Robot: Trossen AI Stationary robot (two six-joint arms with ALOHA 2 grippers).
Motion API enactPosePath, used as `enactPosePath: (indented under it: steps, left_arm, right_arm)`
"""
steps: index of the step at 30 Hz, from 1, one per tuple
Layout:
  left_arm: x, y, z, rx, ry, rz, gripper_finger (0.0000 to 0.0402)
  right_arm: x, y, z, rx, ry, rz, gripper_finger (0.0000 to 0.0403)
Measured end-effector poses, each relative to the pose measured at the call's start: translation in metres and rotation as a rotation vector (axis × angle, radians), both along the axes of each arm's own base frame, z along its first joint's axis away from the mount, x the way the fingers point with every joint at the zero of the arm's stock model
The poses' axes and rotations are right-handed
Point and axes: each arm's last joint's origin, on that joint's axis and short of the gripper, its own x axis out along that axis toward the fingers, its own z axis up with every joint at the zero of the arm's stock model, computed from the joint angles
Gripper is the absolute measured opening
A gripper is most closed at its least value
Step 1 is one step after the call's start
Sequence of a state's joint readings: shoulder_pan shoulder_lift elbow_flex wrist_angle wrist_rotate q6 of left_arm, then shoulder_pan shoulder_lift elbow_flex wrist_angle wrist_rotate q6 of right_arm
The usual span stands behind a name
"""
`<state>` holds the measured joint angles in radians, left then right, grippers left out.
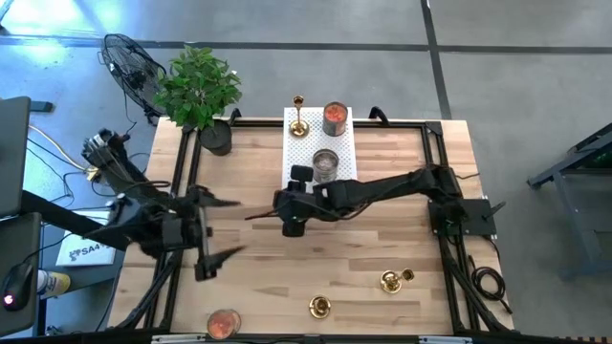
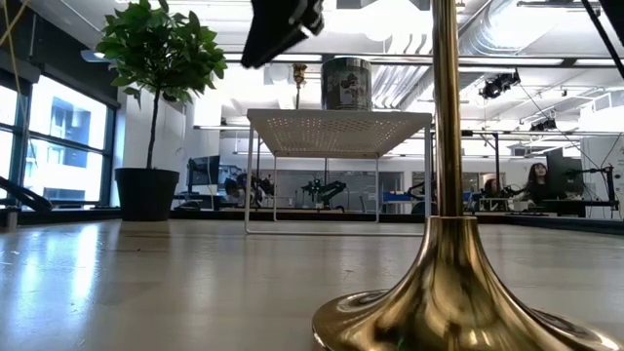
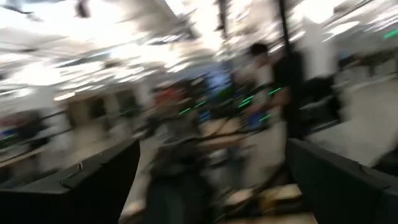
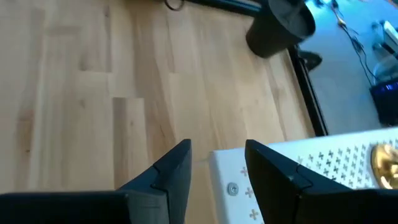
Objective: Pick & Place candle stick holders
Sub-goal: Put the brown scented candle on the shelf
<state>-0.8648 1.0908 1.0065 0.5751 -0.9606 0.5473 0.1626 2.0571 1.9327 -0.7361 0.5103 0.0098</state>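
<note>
Candle stick holders in shiny brass dot the plank table from above: one (image 1: 299, 117) upright on the white perforated block (image 1: 304, 158), one (image 1: 319, 307) upright near the front edge, one (image 1: 394, 279) lying on its side nearby. The left gripper (image 1: 218, 227) is spread wide, empty; the right gripper (image 1: 260, 215) holds nothing. Low down, the front holder's flared base and slim stem rise vertically. At the right wrist, the dark fingers (image 4: 169, 169) stand narrowly parted over the block's corner.

partly readable "saa" lettering on a white sheet (image 1: 84, 251) on the floor left of the table
</note>
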Motion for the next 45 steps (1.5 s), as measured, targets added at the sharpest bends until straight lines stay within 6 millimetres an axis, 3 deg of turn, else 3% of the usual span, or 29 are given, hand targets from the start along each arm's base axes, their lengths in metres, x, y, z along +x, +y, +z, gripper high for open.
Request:
enactPosePath:
  steps: [8,12,18,21,31,37,40,45]
  left_arm:
    - [-0.022,-0.007,-0.004,0.018,0.175,0.226,0.0397]
    - [-0.024,-0.011,-0.013,0.110,0.254,0.281,0.0397]
    - [-0.022,-0.014,-0.027,0.260,0.329,0.299,0.0397]
    - [-0.021,-0.014,-0.030,0.245,0.333,0.296,0.0397]
    - [-0.021,-0.014,-0.031,0.245,0.337,0.299,0.0397]
    - [-0.021,-0.014,-0.034,0.234,0.339,0.296,0.0397]
    - [-0.021,-0.014,-0.036,0.232,0.343,0.294,0.0397]
    - [-0.021,-0.014,-0.039,0.231,0.351,0.293,0.0397]
  right_arm:
    - [0.019,-0.014,-0.045,-0.073,0.071,-0.124,0.0145]
    - [0.022,-0.022,-0.052,-0.119,0.054,-0.204,0.0145]
    - [0.019,-0.030,-0.050,-0.146,0.044,-0.281,0.0145]
    - [0.020,-0.026,-0.047,-0.137,0.023,-0.268,0.0145]
    - [0.024,0.016,-0.039,-0.154,-0.059,-0.126,0.0145]
    - [0.013,0.035,-0.031,-0.399,-0.040,-0.194,0.0145]
    - [0.003,0.029,-0.024,-0.449,0.003,-0.239,0.0145]
    - [-0.013,0.004,-0.020,-0.373,0.055,-0.353,0.0145]
